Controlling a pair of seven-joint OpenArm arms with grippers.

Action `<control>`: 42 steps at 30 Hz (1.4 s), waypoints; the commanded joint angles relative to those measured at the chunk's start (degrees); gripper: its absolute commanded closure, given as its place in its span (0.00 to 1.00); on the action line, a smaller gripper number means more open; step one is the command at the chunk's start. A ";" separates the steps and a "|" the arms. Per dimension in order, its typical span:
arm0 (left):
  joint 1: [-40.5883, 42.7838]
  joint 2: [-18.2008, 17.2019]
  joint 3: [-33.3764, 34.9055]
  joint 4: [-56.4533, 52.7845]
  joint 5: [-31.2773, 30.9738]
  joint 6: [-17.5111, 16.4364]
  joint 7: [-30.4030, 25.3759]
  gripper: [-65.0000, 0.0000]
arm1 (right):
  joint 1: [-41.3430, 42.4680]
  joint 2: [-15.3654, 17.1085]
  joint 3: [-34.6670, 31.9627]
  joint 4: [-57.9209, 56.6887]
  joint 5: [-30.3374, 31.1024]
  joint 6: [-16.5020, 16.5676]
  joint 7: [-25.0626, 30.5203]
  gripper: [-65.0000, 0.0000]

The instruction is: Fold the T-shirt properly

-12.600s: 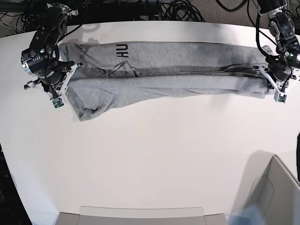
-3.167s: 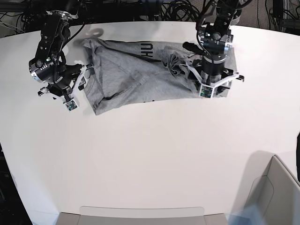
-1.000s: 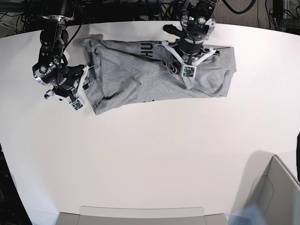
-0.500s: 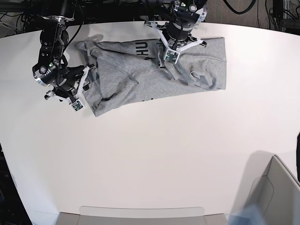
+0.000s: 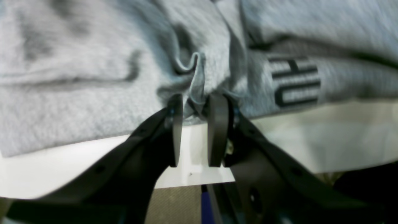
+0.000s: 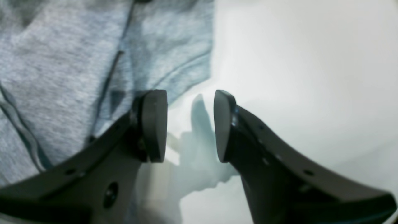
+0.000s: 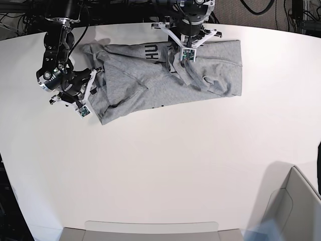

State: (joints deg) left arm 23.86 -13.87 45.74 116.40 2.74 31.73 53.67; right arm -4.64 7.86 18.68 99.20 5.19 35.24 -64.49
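Soft, limp T-shirt (image 7: 165,75) near the tabletop's (image 7: 165,165) far edge; left fingers (image 5: 217,124) hang part open above a bunched fold, right fingers (image 6: 155,124) spread empty; best gripped at hems.

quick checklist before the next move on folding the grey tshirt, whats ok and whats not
1. Left gripper part open above a bunched ridge of the heather-grey cotton T-shirt: ok.
2. Right gripper empty, jaws open over the white table, beside the shirt's edge: ok.
3. Fold lies flat: not ok, cloth is rumpled with diagonal creases in the base view.
4. Dark block lettering tucked inside: not ok, still showing.
5. How many layers, if any, the left gripper holds: cannot tell.
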 commanded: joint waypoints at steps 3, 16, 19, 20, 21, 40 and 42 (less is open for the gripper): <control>-2.63 -1.56 5.47 1.18 2.14 7.53 -3.87 0.77 | 0.82 0.27 -0.26 0.54 0.39 0.49 2.55 0.62; -9.66 -5.78 19.54 1.10 24.64 8.27 -5.36 0.74 | 0.91 0.01 -1.58 -0.34 0.22 0.40 2.64 0.62; -10.71 -2.18 14.62 0.92 21.83 8.27 -0.53 0.62 | 0.91 0.01 -1.58 -0.34 0.22 0.32 2.64 0.62; -10.98 -0.51 13.12 0.92 20.86 8.27 2.20 0.60 | 0.91 0.01 -1.58 -0.34 0.22 0.32 2.64 0.62; -11.33 1.34 11.10 0.74 19.19 8.27 4.84 0.60 | 0.91 0.01 -1.58 -0.34 0.22 0.32 2.64 0.62; -16.08 3.45 -9.21 -0.31 8.20 5.59 12.92 0.60 | 0.47 0.19 -1.58 -0.34 0.13 0.32 2.64 0.62; -16.08 3.36 -10.53 -1.19 8.20 5.59 14.24 0.60 | 0.47 0.19 -1.58 -0.34 0.13 0.32 2.64 0.62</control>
State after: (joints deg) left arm 8.12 -10.63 35.29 114.45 10.35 37.17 67.83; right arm -4.93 7.60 17.02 97.91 4.78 35.20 -62.72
